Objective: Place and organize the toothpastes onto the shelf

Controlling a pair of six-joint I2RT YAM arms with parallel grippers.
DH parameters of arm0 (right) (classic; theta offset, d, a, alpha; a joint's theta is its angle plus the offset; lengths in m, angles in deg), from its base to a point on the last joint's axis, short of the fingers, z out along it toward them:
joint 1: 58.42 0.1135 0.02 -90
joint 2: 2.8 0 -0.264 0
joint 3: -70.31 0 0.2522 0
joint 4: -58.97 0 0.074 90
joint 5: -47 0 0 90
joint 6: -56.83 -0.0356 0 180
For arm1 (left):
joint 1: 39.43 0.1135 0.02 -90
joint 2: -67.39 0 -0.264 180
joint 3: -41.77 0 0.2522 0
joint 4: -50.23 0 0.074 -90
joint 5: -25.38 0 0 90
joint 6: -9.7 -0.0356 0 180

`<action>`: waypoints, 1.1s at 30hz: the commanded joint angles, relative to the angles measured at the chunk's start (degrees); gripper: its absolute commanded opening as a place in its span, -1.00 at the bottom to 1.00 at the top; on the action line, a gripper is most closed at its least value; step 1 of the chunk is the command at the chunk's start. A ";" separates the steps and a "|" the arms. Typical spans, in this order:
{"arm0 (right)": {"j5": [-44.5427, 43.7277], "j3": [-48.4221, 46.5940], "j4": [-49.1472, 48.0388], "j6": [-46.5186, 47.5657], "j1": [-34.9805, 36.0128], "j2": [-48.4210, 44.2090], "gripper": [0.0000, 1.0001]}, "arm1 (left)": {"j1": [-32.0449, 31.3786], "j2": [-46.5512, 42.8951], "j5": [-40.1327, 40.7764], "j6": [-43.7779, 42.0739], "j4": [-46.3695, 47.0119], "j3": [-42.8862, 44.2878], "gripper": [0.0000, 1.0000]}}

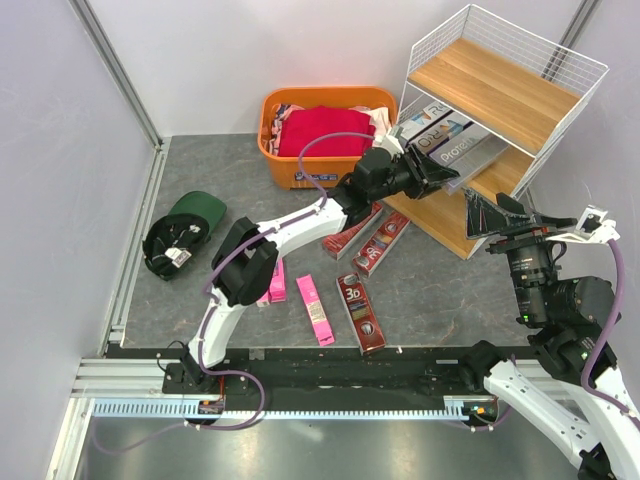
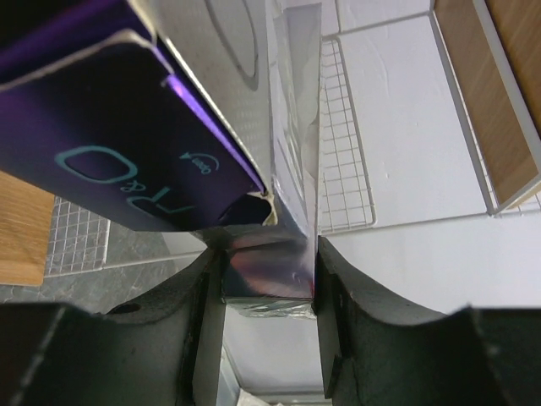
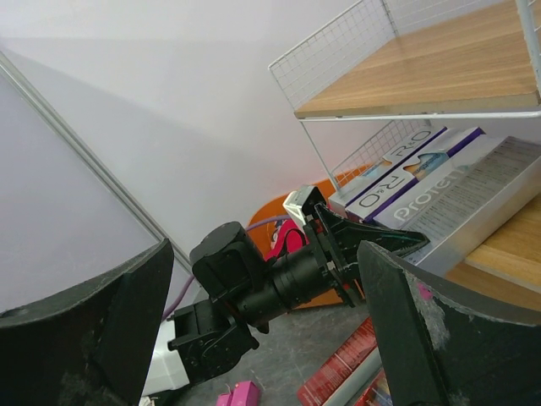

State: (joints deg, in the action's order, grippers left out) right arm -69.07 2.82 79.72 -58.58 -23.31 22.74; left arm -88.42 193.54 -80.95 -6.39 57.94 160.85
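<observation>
Grey, stone-patterned tabletop (image 1: 440, 300) lay inside a booth with plain white walls. An orange basket (image 1: 285, 165) of red clothes (image 1: 325, 130) stood at the back, and a green cap (image 1: 185, 225) lay to the left. The white wire shelf (image 1: 495, 90), with slanted wooden boards, rose at the back right.

The left arm reached in a long diagonal from its base toward the shelf's middle board. Its claw (image 1: 448, 172) was closed narrowly on the near end of a silver-grey toothpaste box (image 1: 478, 155), with both fingers (image 2: 199, 321) pressed flat against the box's sides. That box lay lengthwise on the middle board, its gripped end past the board's front edge. It sat just beside purple-and-white toothpaste boxes (image 1: 435, 125) resting there, and in the left wrist view a purple box (image 2: 127, 144) touched its side.

The right arm stood raised at the right. Its claw (image 1: 478, 218) was spread wide, held nothing, and pointed toward the left claw from near the shelf's front edge.

Dark red toothpaste boxes (image 1: 360, 312) and pink toothpaste boxes (image 1: 316, 310) lay loose on the tabletop around the left arm. Bare grey surface showed between them and the shelf's foot, and the top board showed bare wood.
</observation>
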 commanded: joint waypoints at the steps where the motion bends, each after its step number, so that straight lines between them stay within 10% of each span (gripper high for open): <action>1: -0.83 -1.37 -0.22 0.80 0.04 -0.23 0.96 | -1.02 1.03 6.05 2.29 -2.84 3.67 -0.46; 15: -0.74 -1.46 0.05 1.15 0.04 -0.49 0.96 | -3.04 2.62 4.56 -2.53 -4.68 8.77 0.48; 23: 0.13 -1.55 0.05 0.54 -0.04 0.47 0.96 | -4.88 -7.64 9.64 -12.72 -3.30 -3.60 0.99; 33: 1.81 -1.11 0.05 0.27 0.04 1.88 0.96 | -5.85 -19.87 13.35 -21.87 6.12 -24.26 0.99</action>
State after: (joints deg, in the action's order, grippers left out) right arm -68.59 2.82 80.17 -58.41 -23.31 23.31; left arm -93.98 180.18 -70.20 -20.93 59.06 141.70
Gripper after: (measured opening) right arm 0.982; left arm 0.994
